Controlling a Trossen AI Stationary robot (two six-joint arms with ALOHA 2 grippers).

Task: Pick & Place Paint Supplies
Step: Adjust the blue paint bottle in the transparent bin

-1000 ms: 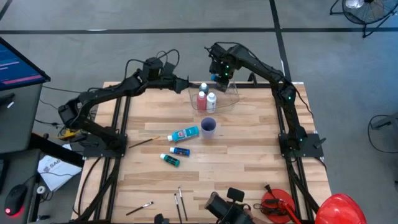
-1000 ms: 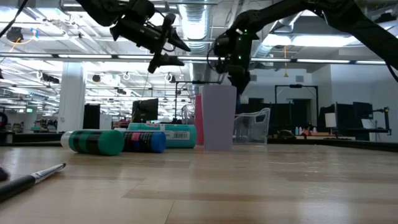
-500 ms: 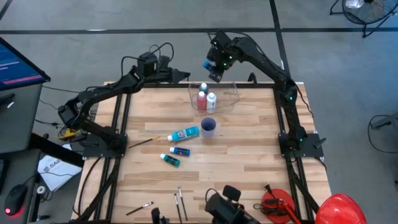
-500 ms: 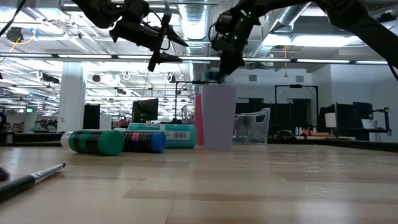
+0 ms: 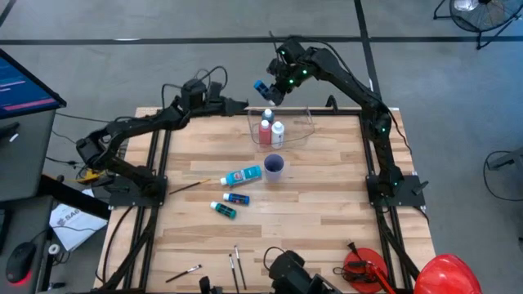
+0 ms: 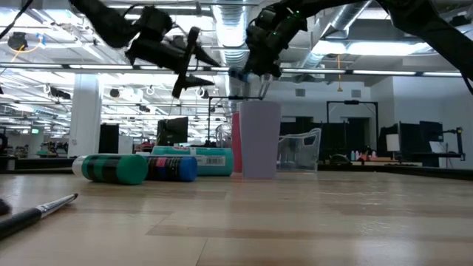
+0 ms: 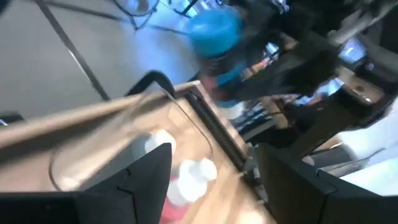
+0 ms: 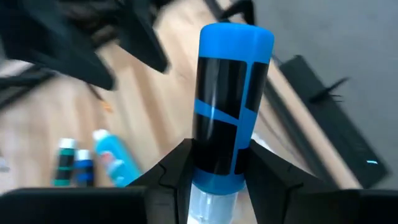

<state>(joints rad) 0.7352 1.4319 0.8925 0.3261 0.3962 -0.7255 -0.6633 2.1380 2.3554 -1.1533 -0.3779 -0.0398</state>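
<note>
Three bottles [image 5: 270,129] already sit in the clear tub [image 5: 304,132] at the table's far edge. Right gripper [image 5: 268,90] grips a blue bottle [image 8: 228,99], now swung out past that edge. Left gripper [image 5: 242,104] hangs open nearby. Three tubes [image 5: 235,188] and brushes [image 5: 235,266] remain.

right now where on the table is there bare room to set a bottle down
The right half of the table, between the purple cup and the right arm's base, is bare wood. So is the left rear, beside the clear tub. It is crowded around the light blue tube and the brushes at the front edge.
</note>
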